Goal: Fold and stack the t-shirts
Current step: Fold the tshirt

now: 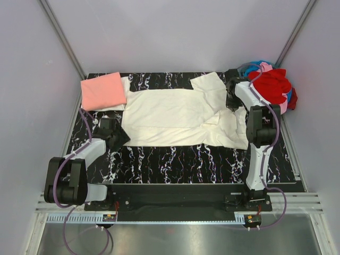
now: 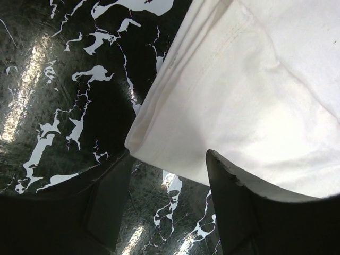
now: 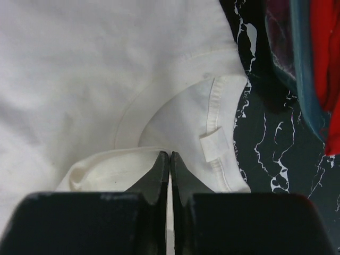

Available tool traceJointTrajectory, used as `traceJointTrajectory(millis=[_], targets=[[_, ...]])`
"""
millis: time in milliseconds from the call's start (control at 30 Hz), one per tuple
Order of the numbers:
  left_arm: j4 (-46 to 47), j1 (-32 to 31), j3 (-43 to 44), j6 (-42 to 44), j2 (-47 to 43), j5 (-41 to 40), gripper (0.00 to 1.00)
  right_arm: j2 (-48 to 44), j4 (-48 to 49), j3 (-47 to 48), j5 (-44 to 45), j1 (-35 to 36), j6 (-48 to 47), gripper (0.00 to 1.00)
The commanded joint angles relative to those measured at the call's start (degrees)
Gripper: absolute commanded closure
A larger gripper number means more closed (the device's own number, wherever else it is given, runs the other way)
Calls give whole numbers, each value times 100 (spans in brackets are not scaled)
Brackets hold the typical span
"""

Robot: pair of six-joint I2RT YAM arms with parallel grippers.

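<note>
Black white-veined table: large cream cotton t-shirt lies flat across the centre, collar right, hem left. The folded salmon-pink t-shirt sits far left, the heap of red, blue and pink t-shirts far right, presumably to keep the fold area free. Right claw is pinched on the cream collar and left claw stands wide astride the near hem corner, likely for a two-ended lift.

Robot lab work cell. Plain pale panel walls on metal frame struts enclose a black, white-veined tabletop. Two robot arms are bolted to an aluminium rail at the near edge, trailing purple cables.
</note>
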Motion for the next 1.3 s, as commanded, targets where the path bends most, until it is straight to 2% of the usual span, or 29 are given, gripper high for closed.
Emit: traceJointTrajectory(millis=[0,233,367,433,533,633,800,900,1000,1133,1267], targets=[[34,-32,93,-18,140,-180,36,471,-1,441,367,-20,-271,100],[7,-58,111,-27,158,-224,37,1149,25,1512,271,-20,-377,100],[-19,-85,137,-35,184,-250,37,1185,340,1559,244,-20,-456,99],[-28,-94,155,-35,210,-259,37,1132,394,1523,166,-20,-386,77],[-107,-111,173,-44,132,-302,37,843,342,1252,103,-28,-246,17],[-282,-172,94,-79,-271,-416,37,246,333,787,147,-20,-35,7],[-730,-190,-47,-281,-686,-523,35,-1257,359,-57,165,-20,343,2],[-635,-190,-143,-378,-739,-409,33,-2151,359,-804,69,-20,606,0],[-398,-208,-161,-483,-625,-259,33,-3050,596,-2127,-299,-116,888,0],[-274,-269,-21,-598,-195,-347,34,-3903,1079,-3440,-1754,-615,1283,0],[-195,-296,102,-703,104,-382,45,-4535,1632,-4434,-2514,-1196,1573,0]])
